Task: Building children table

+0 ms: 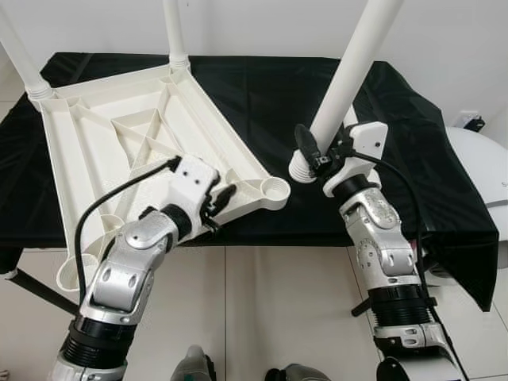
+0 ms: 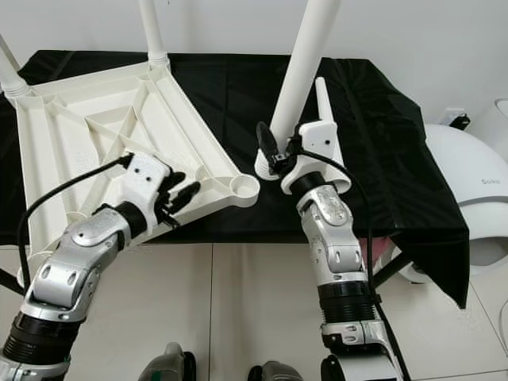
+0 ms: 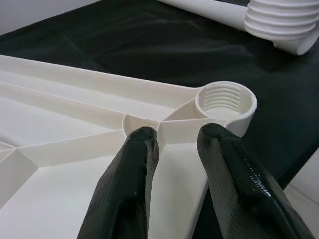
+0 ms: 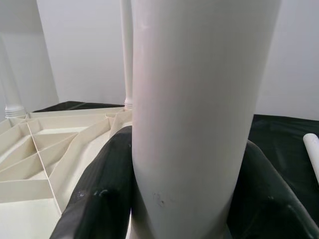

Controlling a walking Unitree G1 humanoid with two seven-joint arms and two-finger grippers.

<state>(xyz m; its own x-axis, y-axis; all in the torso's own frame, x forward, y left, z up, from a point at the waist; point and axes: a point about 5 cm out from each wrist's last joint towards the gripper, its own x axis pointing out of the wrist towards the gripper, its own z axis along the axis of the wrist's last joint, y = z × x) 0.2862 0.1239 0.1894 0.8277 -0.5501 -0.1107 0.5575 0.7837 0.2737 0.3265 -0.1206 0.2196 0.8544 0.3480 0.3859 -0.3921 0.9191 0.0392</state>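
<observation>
While the white children's table [image 1: 135, 151] lies upside down on the black-draped tabletop [image 1: 262, 87], ribbed underside facing up, the right hand [image 1: 313, 155] has its two black fingers [image 4: 97, 199] clamped around a thick white leg [image 1: 349, 71] near its threaded end. That leg leans up and away from the robot, its ribbed lower end [image 3: 279, 25] hovering just beside the near-right corner socket [image 1: 275, 189], close but not in it. And look at that socket in the left wrist view: an open round cup with threads cut inside, sitting right at the table's corner by the tabletop's front edge. Over on the other side, the left hand [image 1: 214, 205] is down at the table's near rim, just short of that same corner, its two fingers [image 3: 129, 179] a narrow gap apart over the white plastic; whether they actually pinch a rib there, I cannot tell. Two legs are already standing in the far corners, one at the far left [image 1: 20, 59] and one further right [image 1: 175, 36]. A slimmer white piece [image 2: 324, 99] lies on the black cloth behind the right wrist. Off to the right, a rounded white object [image 1: 480, 159] sits beside the tabletop.
</observation>
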